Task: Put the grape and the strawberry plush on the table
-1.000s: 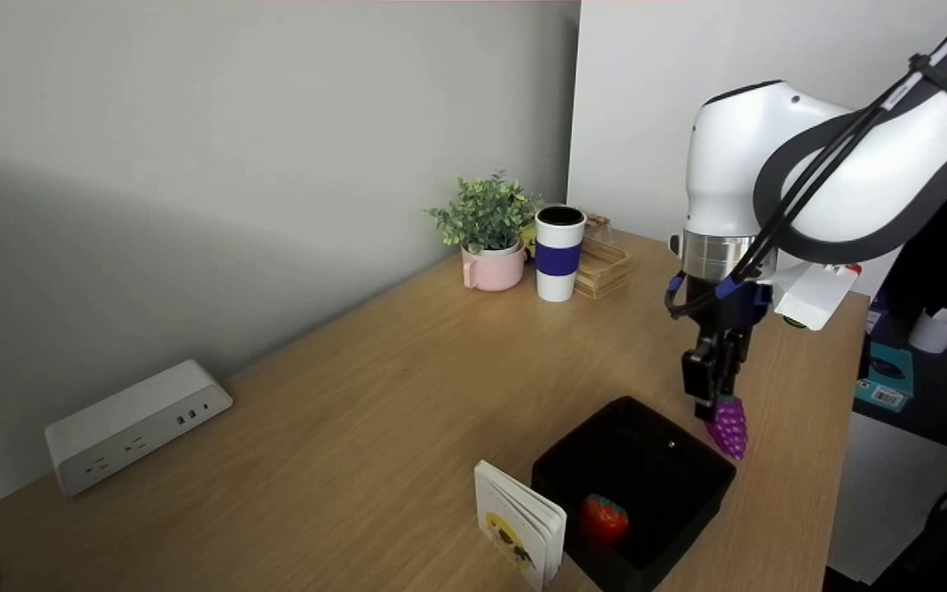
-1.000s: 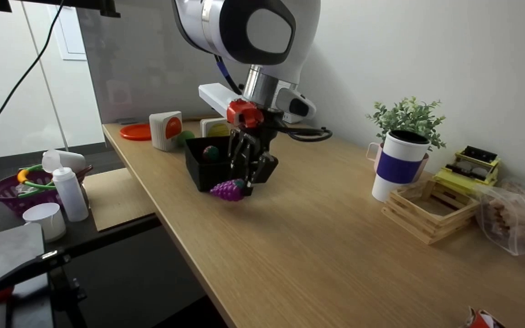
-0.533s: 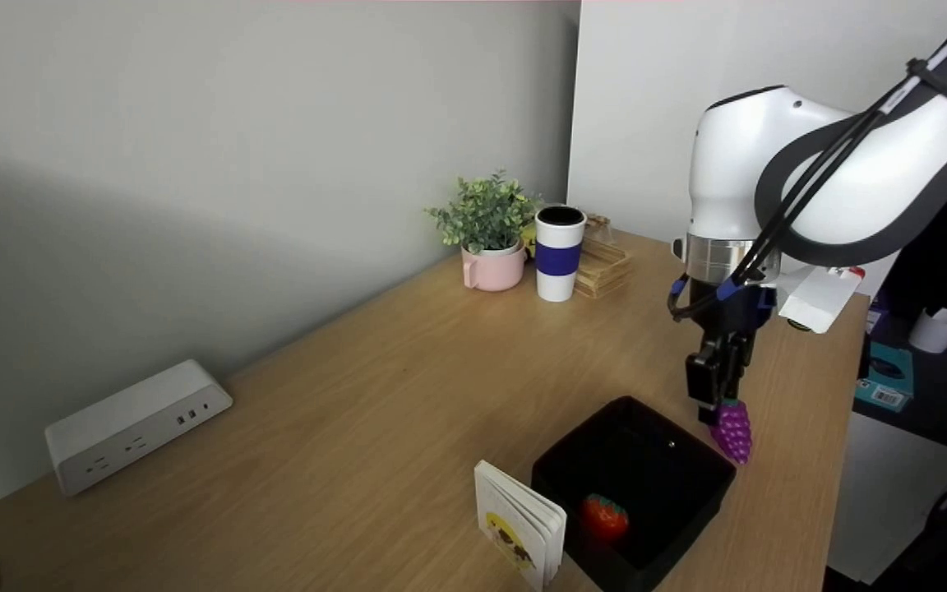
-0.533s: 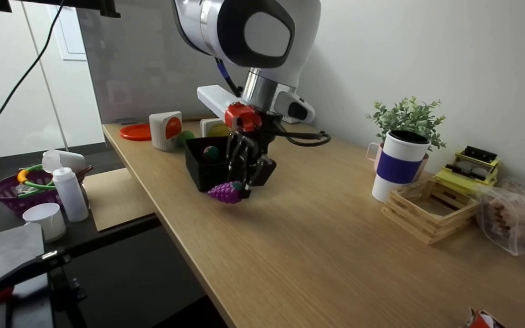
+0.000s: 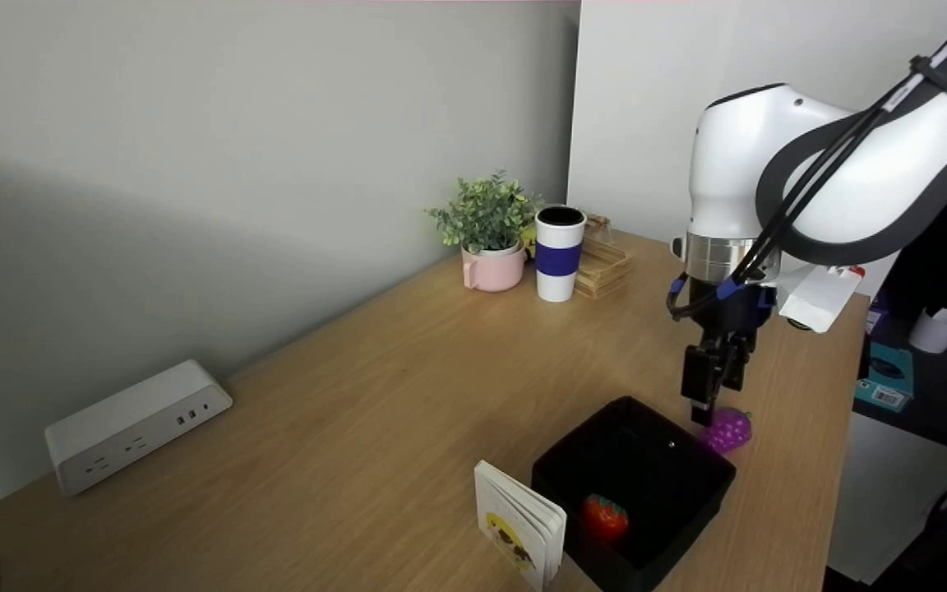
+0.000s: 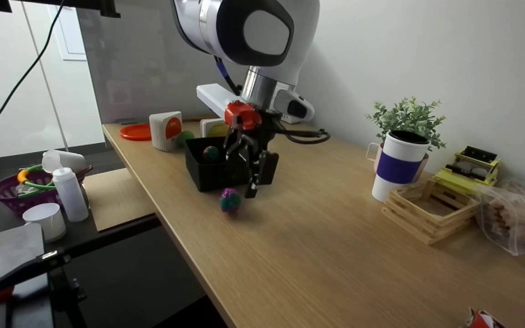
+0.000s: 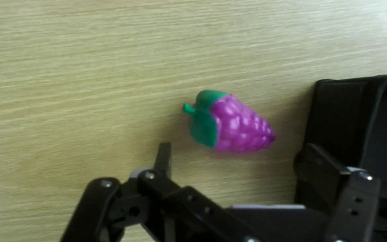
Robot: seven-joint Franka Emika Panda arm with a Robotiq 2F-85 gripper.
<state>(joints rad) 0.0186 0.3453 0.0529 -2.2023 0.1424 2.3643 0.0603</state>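
Purple grape [image 7: 235,124] near black tray [image 7: 341,111] edge | table [image 7: 79,74] between | gripper [image 7: 238,158] spread wide, empty

The arm [image 5: 827,201] is white, the pincer [image 7: 236,151] black.

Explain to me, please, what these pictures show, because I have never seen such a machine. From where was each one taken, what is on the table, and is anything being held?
The machine is a robot arm with two black fingers at its end. Two views come from cameras outside it, looking from different places; the close view comes from a camera on its wrist.

On the wooden table stand a black box, a small book, a tall cup and a plant, among other things. A red toy strawberry lies inside the box.

Nothing is held: the fingers stand open. The purple toy grape is loose near them, beside the box; whether it touches the table, I cannot tell for certain.
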